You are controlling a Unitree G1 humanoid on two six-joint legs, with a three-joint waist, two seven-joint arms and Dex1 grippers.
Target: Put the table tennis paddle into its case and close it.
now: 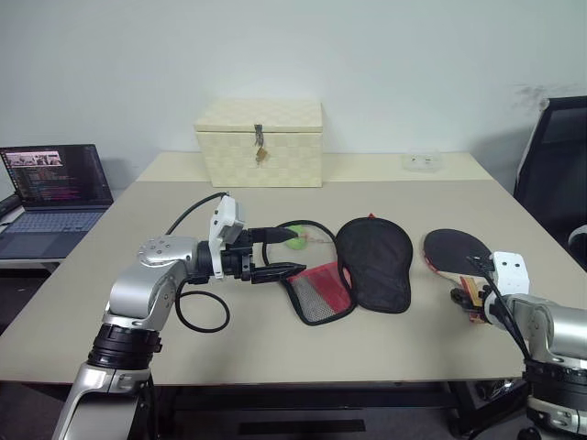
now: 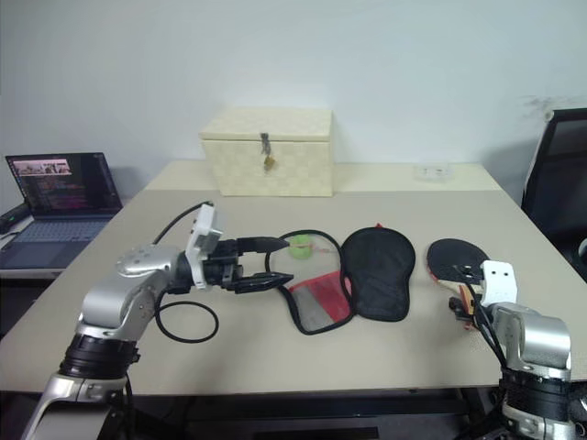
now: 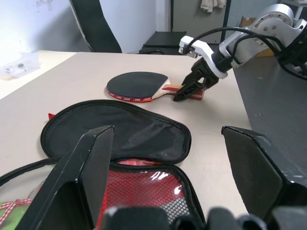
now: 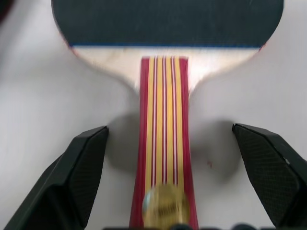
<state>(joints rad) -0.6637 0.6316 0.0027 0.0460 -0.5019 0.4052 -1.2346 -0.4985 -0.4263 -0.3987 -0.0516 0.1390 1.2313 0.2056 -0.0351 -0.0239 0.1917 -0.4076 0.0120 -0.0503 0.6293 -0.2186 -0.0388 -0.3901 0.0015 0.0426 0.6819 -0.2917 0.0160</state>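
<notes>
The table tennis paddle (image 1: 456, 248) lies flat at the table's right side, black face up, its striped handle (image 4: 163, 158) pointing at my right gripper (image 1: 473, 297). That gripper is open, one finger on each side of the handle, not closed on it. The case (image 1: 374, 261) lies unzipped at mid-table, a black half on the right and a red mesh half (image 1: 319, 291) on the left. My left gripper (image 1: 284, 254) hovers open at the red half's left edge, pointing right, with nothing between its fingers.
A small green ball (image 1: 295, 241) lies inside the case, at the back of its left half. A cream latched box (image 1: 260, 142) stands at the back. A black cable loop (image 1: 202, 310) lies under my left arm. A laptop (image 1: 50, 197) sits on a side table at left, a black chair (image 1: 559, 165) at right.
</notes>
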